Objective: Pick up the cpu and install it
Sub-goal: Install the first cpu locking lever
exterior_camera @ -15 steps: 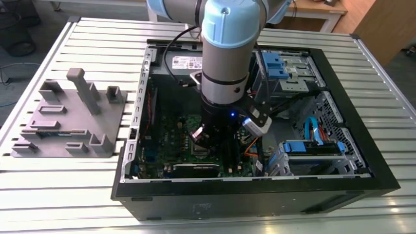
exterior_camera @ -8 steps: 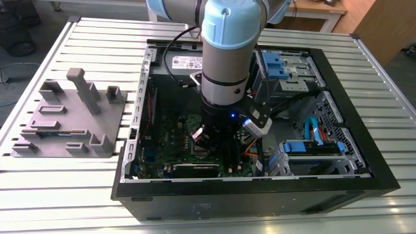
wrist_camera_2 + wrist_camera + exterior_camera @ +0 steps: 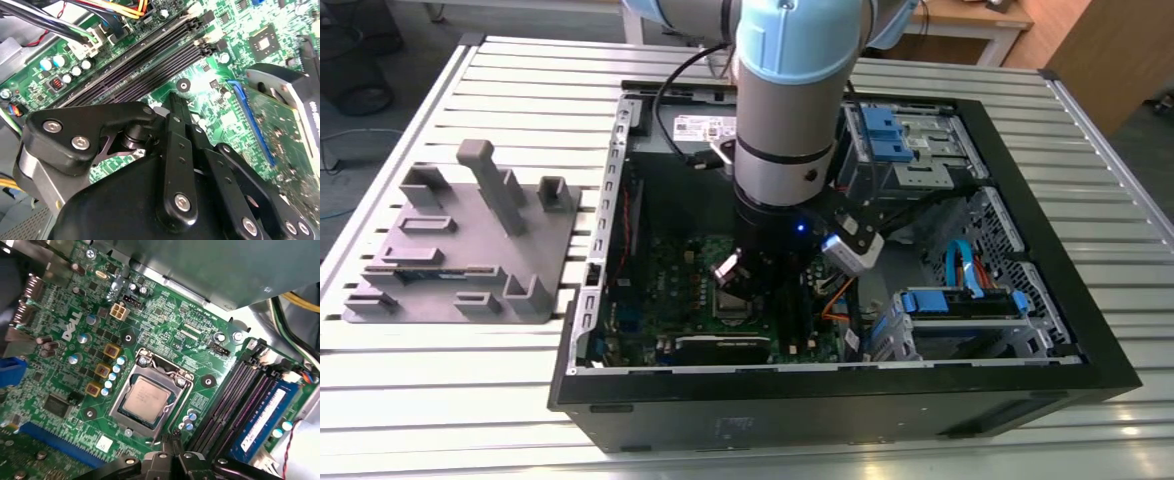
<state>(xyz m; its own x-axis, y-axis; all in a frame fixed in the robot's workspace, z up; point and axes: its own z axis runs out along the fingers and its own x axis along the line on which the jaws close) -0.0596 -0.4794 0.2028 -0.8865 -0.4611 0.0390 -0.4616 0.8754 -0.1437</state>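
Exterior view first: my arm (image 3: pixel 781 110) reaches down into the open computer case (image 3: pixel 1067 350) on the slatted worktop (image 3: pixel 454 400). In the second wrist view, my jaws (image 3: pixel 175 107) are pressed together, holding nothing, just over the motherboard (image 3: pixel 235 65). In the first wrist view, the cpu (image 3: pixel 146 396) sits in its socket (image 3: pixel 172 371), jaws right beside it.

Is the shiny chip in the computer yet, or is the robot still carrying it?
It's in. In the first wrist view the cpu lies flat inside its socket on the green motherboard. The gripper sits close beside the socket, holding nothing that I can see. Whether the socket is fully latched, I can't tell.
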